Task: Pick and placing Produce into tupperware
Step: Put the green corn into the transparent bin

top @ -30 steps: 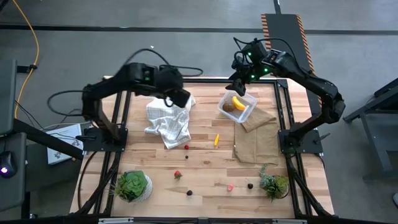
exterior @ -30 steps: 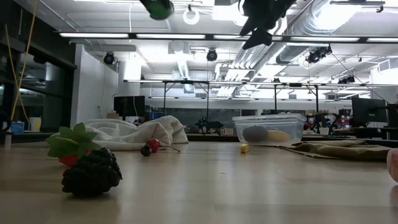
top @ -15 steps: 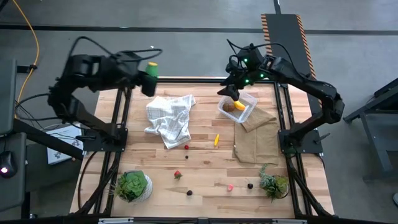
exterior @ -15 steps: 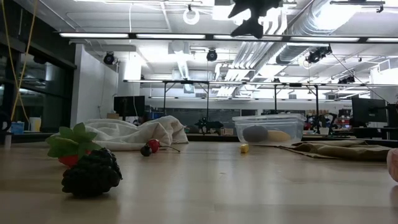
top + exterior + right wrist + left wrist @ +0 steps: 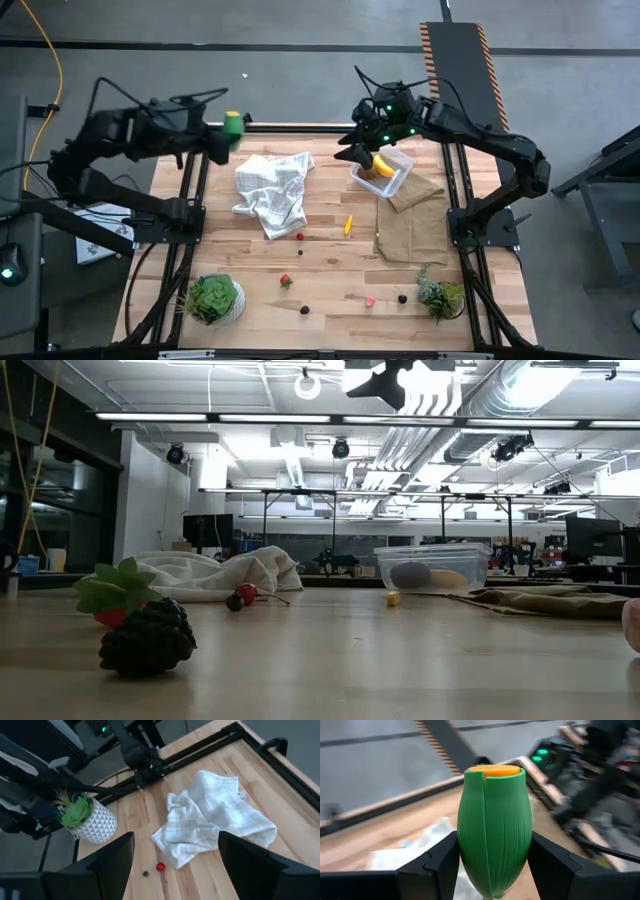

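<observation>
My left gripper (image 5: 224,130) hangs high over the table's far left edge, shut on the green oval (image 5: 233,124) with an orange end (image 5: 495,769). My right gripper (image 5: 350,154) is open and raised between the white checked cloth (image 5: 271,190) and the tupperware (image 5: 383,170); it also shows at the top of the low view (image 5: 392,378). The clear tupperware stands on the table's far right and holds the yellow banana (image 5: 384,164) and the brown kiwi ball (image 5: 370,172). A small orange-yellow piece (image 5: 348,225) and red and dark berries (image 5: 300,237) lie on the wood. My left gripper pinches the green oval between its two fingers (image 5: 440,865), one on each flank of the lower body (image 5: 467,855). The fingers come slanting down from the table's left. The oval is lifted clear, its orange end pointing away from the wrist.
A brown cloth (image 5: 412,225) lies at the right, partly under the tupperware. Potted plants stand at the near left (image 5: 212,298) and near right (image 5: 441,296). More berries (image 5: 305,309) and a pink piece (image 5: 369,300) lie near the near edge. Bare wood shows in the middle.
My left gripper, carrying the green oval, has swung from above the white cloth toward the table's far left edge. My right gripper has moved from above the tupperware toward the table's left, toward the white cloth.
</observation>
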